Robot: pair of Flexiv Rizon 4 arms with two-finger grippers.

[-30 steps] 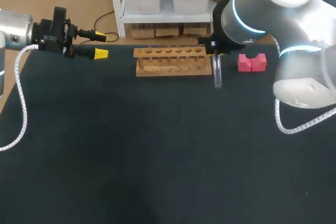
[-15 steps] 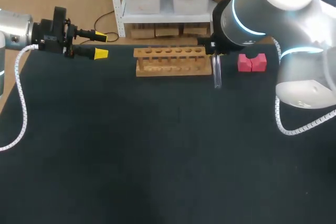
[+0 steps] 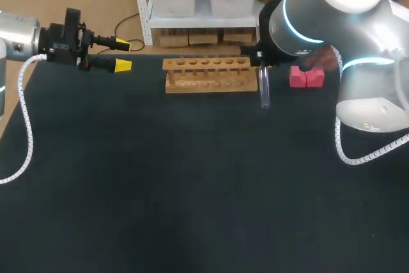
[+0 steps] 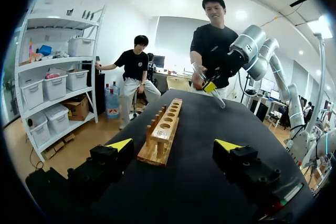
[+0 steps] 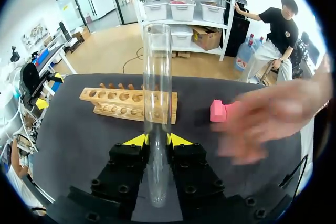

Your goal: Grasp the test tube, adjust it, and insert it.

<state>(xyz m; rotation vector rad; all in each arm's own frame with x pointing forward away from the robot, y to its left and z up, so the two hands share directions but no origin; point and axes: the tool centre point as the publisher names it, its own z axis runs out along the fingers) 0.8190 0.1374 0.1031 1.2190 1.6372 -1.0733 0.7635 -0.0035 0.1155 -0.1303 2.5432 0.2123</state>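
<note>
Dark surface point(image 3: 192, 177), right tool point(image 5: 156, 139) is pinching the test tube point(image 5: 157, 77); glass looks light, slick, breakable, so I'd hold mid-body, gently.

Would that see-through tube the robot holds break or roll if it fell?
Probably fragile: the test tube looks like thin clear glass, so dropping might crack it. Smooth and round, it would likely roll on the table. It seems light; the right end effector holds it between two fingers.

No words, nos. or signs could be read anywhere. The test tube rack point(image 3: 206, 75) & pink block point(image 3: 306, 76) had no print big enough to read.
</note>
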